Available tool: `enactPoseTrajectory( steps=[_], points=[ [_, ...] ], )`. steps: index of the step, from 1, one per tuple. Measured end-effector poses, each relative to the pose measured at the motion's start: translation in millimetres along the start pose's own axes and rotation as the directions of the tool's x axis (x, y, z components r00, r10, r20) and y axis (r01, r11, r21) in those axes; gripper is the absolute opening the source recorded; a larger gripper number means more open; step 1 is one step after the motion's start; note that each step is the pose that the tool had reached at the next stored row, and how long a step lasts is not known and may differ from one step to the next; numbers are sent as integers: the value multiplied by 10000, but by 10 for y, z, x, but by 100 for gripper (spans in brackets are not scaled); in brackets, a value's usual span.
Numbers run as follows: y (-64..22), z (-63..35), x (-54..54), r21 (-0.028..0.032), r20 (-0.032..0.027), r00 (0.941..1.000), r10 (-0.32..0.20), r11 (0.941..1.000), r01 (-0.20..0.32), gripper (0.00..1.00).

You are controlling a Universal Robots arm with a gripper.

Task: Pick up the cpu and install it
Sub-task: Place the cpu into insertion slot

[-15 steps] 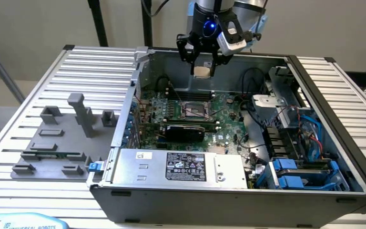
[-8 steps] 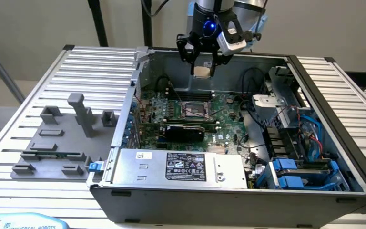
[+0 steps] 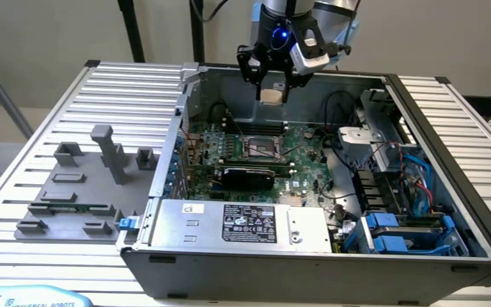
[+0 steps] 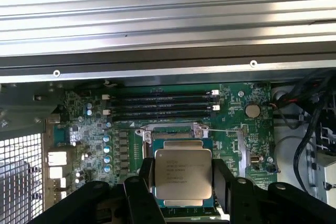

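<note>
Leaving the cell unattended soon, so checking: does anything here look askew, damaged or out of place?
Nothing stands out. The cpu sits square between the jaws of the gripper, above the open case. The motherboard inside shows no visible damage or loose parts.

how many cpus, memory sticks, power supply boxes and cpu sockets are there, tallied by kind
cpu: 1, held in the gripper
green memory sticks: 2
grey power supply box: 1
cpu socket: 1
total: 5
</note>
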State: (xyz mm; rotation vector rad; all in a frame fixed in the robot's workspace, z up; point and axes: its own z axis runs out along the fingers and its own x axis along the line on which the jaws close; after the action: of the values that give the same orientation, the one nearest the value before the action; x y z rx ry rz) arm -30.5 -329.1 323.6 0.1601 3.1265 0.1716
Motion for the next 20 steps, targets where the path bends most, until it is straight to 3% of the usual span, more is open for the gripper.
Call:
enactPoseTrajectory(
  steps=[5,10,14,20],
  points=[
    [-1,3,0,-1,99,9958,909,9959,-909,55],
    [-2,11,0,-15,197,9836,1794,9838,-1794,55],
    [-2,19,0,-33,275,9678,2503,9682,-2503,55],
    [-4,36,0,-68,390,9343,3545,9350,-3545,55]
  ],
)
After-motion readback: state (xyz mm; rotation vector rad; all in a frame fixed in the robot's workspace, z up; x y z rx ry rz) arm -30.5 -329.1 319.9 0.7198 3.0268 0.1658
